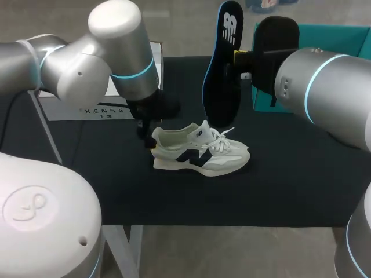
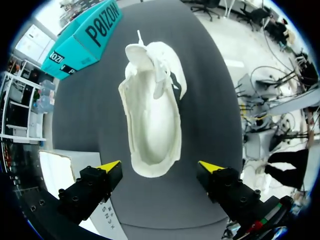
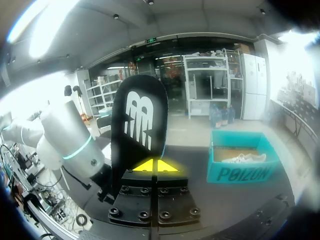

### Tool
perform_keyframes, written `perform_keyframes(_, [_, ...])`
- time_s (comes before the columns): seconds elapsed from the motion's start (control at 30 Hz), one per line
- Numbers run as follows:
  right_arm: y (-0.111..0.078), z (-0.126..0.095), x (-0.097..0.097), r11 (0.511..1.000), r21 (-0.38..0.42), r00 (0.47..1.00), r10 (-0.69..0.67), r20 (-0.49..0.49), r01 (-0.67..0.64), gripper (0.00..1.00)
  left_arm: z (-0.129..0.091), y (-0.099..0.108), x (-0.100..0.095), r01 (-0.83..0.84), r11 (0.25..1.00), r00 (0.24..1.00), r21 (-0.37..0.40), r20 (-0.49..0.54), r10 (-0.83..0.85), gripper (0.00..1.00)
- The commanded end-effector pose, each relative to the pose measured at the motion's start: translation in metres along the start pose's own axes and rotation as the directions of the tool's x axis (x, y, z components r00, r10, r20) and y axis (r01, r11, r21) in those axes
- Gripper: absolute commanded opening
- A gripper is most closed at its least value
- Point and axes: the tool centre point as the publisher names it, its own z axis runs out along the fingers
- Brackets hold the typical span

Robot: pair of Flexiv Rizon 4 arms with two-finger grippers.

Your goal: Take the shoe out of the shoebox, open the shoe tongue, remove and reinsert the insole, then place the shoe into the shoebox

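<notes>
The right hand [image 3: 157, 166] is pinched tight on the black insole [image 1: 220, 87] high over the white shoe [image 1: 200, 152] on the surface [image 1: 290, 185], and because the left hand [image 2: 160, 167] is spread wide by the heel, not holding, the shoe could slide when the insole pushes in.
</notes>
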Motion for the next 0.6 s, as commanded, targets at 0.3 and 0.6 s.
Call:
perform_keyframes(0.3, [-0.001,0.000,-0.001,1.000,0.001,1.000,0.000,-0.002,0.000,0.00,0.001,-0.003,0.000,-0.007,1.000,1.000,-0.002,-0.001,0.007,1.00])
perform_keyframes(0.6, [-0.001,0.000,-0.001,1.000,0.001,1.000,0.000,-0.002,0.000,0.00,-0.001,-0.027,-0.019,-0.040,0.998,0.999,0.056,0.001,0.040,1.00])
